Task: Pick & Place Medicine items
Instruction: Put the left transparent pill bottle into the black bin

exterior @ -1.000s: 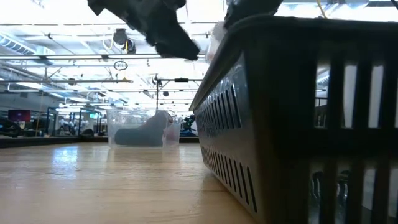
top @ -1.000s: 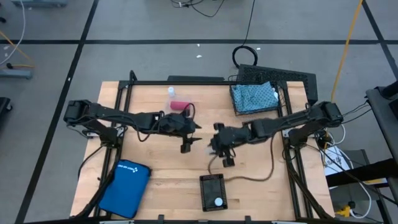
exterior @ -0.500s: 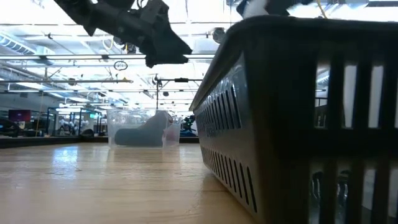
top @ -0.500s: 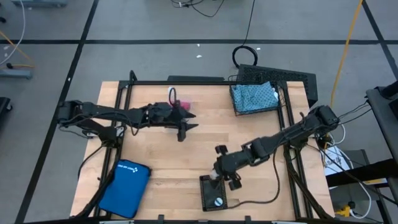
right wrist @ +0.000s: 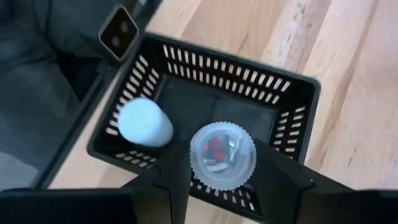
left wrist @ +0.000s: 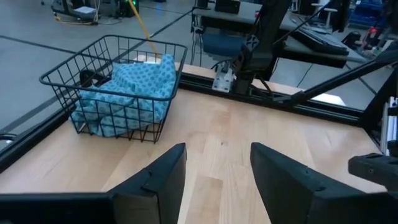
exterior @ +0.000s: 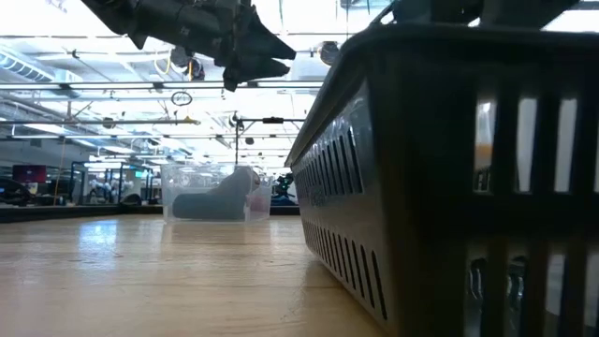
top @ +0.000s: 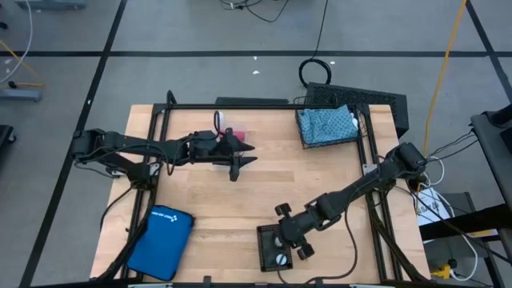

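Note:
In the right wrist view my right gripper (right wrist: 222, 180) is shut on a small clear round vial (right wrist: 222, 155) with red and white pieces inside, hovering over the small black slotted basket (right wrist: 292, 93). A white vial (right wrist: 145, 121) lies inside that basket. In the high view this gripper (top: 288, 240) is at the table's near edge. My left gripper (top: 240, 158) is open, raised above the table just beside the pink block (top: 238, 134) and a white vial (top: 218, 120). The teal pouch (top: 326, 122) lies in the wire basket (left wrist: 93, 62). My right gripper pinches the clear vial by its round side wall (right wrist: 198, 163), one finger on each side. The fingers (right wrist: 168, 180) point down from above. The vial is lifted clear, above the black basket's open top, its ribbed round end facing the camera.
A bright blue zip case (top: 162, 240) lies at the near left corner. The wire basket (top: 306, 138) stands at the far right corner. The black basket (exterior: 449, 168) fills the right of the low view. Bare wood lies between the two grippers.
My right gripper has travelled from the table's middle toward the near edge, carrying the vial, and now hangs over the black basket. My left gripper has moved toward the far edge, closer to the pink block.

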Robot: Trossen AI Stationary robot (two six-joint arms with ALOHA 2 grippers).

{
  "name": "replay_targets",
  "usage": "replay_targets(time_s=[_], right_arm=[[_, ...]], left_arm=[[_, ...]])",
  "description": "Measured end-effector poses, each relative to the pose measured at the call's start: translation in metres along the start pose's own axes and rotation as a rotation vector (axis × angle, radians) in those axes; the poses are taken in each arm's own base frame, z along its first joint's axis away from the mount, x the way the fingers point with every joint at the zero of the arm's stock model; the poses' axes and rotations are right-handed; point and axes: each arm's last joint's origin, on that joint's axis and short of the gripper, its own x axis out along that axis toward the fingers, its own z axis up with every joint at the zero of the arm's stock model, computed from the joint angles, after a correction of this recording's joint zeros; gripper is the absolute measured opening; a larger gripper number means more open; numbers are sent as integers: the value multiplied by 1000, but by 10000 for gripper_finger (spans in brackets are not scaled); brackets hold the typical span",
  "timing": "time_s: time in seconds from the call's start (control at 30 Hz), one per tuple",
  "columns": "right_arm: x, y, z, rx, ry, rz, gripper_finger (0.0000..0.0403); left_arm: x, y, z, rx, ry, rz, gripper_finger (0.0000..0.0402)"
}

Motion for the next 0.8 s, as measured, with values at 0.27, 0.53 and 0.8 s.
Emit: replay_targets(time_s=[0.27, 0.53, 0.8], right_arm=[[9, -13, -3, -36, 31, 2, 134], [9, -22, -4, -88, 39, -12, 135], [19, -30, -7, -116, 63, 9, 135]], left_arm=[[0, 0, 0, 4, 2, 0, 203], [0, 0, 0, 10, 3, 1, 223], [0, 0, 0, 19, 3, 1, 217]])
